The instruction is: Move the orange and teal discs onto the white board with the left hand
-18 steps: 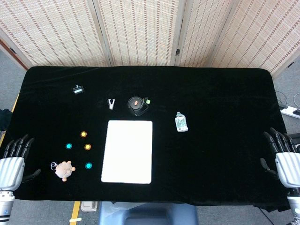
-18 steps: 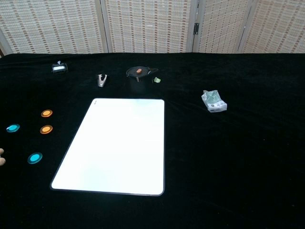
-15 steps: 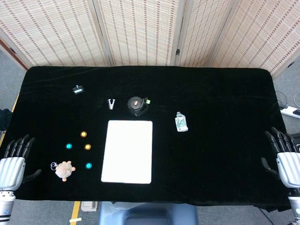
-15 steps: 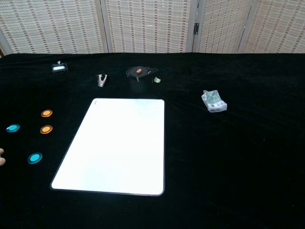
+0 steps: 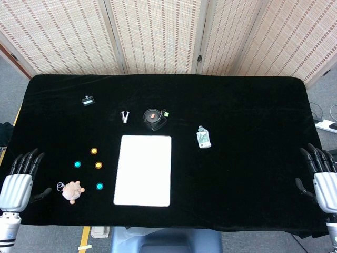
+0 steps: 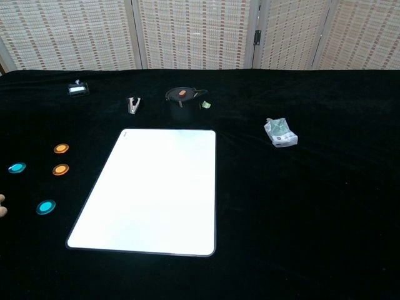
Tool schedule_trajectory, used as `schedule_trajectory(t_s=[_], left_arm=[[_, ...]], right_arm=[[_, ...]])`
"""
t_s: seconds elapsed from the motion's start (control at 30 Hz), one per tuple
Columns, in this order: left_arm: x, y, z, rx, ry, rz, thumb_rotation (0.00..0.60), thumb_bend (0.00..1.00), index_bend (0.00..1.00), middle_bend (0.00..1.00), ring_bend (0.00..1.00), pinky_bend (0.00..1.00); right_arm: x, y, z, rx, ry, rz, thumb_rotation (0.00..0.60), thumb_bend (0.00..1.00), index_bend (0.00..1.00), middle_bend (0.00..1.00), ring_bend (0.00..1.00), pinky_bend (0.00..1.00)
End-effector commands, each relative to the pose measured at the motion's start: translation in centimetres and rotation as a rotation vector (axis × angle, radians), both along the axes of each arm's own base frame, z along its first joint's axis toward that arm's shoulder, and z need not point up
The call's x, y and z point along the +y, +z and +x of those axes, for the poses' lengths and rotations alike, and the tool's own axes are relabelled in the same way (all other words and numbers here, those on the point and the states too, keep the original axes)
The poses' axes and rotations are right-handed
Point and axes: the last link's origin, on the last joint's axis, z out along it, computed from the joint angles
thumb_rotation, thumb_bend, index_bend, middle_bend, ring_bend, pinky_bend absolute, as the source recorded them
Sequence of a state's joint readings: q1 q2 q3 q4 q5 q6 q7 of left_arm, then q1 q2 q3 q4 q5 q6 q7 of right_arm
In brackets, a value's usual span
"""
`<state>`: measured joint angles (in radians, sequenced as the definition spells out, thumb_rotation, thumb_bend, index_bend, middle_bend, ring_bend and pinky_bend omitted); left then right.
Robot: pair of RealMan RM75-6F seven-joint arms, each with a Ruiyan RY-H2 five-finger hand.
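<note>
Nearest us, the left robot hand (image 5: 18, 182) sits at the near left edge of the desk (image 5: 253, 116), fingers straight and apart, holding nothing; the right robot hand (image 5: 322, 179) sits at the near right edge, likewise spread and empty. Neither shows in the chest view. Just beside the left robot hand we see a small pink plush toy (image 5: 72, 191). Next comes the near teal disc (image 5: 99, 186), between the toy and the white board (image 5: 143, 169), lying on the black cloth. Further back we see the second teal disc (image 5: 77, 164) and one orange disc (image 5: 98, 165) side by side, then the other orange disc (image 5: 93, 151). All four discs lie left of the board, apart from it and from each other. Right of the board lies a crumpled green-white packet (image 5: 203, 137). Beyond the board we see a metal clip (image 5: 125, 116), a round black container (image 5: 153, 118) with an orange spot on top, and farthest left a small dark gadget (image 5: 87, 100).
</note>
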<state>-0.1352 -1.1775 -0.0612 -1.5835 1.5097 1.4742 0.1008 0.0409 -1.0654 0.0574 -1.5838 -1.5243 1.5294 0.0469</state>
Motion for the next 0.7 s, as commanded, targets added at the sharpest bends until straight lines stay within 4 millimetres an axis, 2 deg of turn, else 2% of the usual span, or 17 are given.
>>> schedule_trajectory(t_s=[0.03,0.3,0.53,0.7], left_arm=[[1.0,0.0,0.7,-0.021,-0.038,-0.010,0.600,0.19,0.17,0.06,0.05,0.00],[5.8,-1.0,3.1,-0.056,-0.142,-0.072,0.600,0.27,0.30,0.17,0.14,0.00],[10.6,-3.6,4.2,-0.066,-0.143,-0.182,0.600,0.36,0.39,0.19,0.16,0.00],[13.0,-5.6,4.4,-0.020,-0.119,-0.227,0.600,0.36,0.40,0.19,0.16,0.00]], right_arm=[[0.0,0.1,0.0,0.001,0.001,-0.002,0.600,0.43,0.00,0.00,0.01,0.00],[-0.2,0.5,0.3,0.010,0.017,-0.007,0.600,0.43,0.00,0.00,0.02,0.00],[-0.4,0.7,0.6,0.013,0.024,-0.008,0.600,0.43,0.00,0.00,0.02,0.00],[-0.5,0.8,0.7,0.017,0.023,-0.007,0.600,0.43,0.00,0.00,0.01,0.00]])
